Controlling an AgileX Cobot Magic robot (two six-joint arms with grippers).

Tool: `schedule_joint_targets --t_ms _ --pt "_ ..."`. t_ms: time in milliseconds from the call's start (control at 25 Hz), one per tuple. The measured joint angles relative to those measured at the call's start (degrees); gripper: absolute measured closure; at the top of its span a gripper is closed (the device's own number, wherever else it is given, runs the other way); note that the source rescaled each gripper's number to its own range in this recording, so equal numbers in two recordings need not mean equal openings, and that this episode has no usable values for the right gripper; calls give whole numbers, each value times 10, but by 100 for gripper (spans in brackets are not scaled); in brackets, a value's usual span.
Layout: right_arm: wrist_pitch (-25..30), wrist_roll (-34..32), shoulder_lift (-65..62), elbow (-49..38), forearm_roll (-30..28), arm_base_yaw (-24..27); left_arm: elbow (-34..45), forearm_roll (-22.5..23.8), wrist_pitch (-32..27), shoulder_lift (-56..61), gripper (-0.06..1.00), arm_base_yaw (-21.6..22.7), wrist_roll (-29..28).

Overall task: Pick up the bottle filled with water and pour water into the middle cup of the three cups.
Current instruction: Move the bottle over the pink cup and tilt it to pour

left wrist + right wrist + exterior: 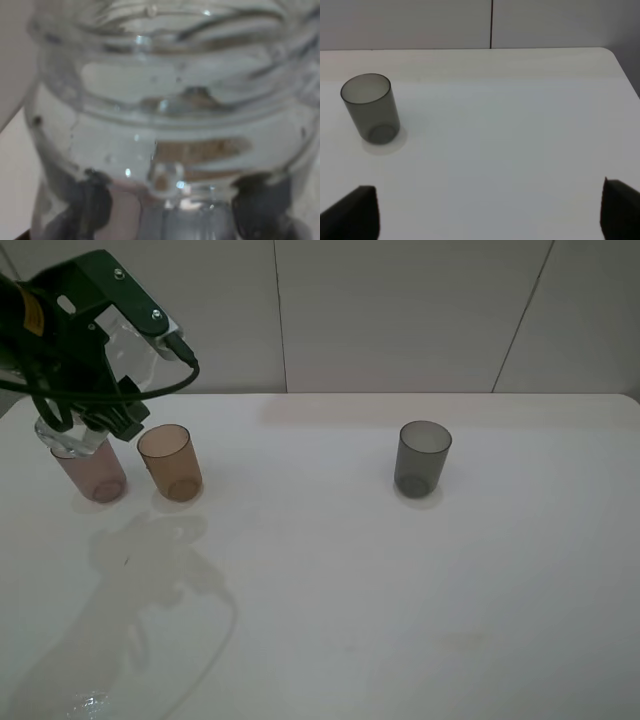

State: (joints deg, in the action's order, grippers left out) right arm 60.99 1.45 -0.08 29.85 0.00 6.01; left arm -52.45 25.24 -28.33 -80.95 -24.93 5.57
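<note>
My left gripper (98, 405) is shut on the clear bottle (128, 348) and holds it leaning, base down. The bottle's base hangs at the rim of the pinkish-mauve cup (95, 478), left of the amber-brown middle cup (170, 462). The dark grey cup (422, 458) stands apart to the right. In the left wrist view the bottle (170, 110) fills the frame, with dark fingers (95, 205) on either side of it. My right gripper (487, 215) is open and empty, high over the table near the grey cup (371, 109). I cannot tell whether water is flowing.
The white table (350, 620) ends at a pale panelled wall behind the cups. The left arm's black cable (170, 380) loops above the amber cup. The table's right corner (612, 55) shows in the right wrist view.
</note>
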Motion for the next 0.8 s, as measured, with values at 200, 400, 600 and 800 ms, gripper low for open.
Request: schedule_joint_targets --t_ms 200,400,600,800 --pt "0 0 0 0 0 0 0 1 -52 17 92 0 0" --pt "0 0 0 0 0 0 0 42 -56 18 92 25 1" --pt "0 0 0 0 0 0 0 65 -21 18 92 60 32" --pt "0 0 0 0 0 0 0 69 41 18 92 87 89"
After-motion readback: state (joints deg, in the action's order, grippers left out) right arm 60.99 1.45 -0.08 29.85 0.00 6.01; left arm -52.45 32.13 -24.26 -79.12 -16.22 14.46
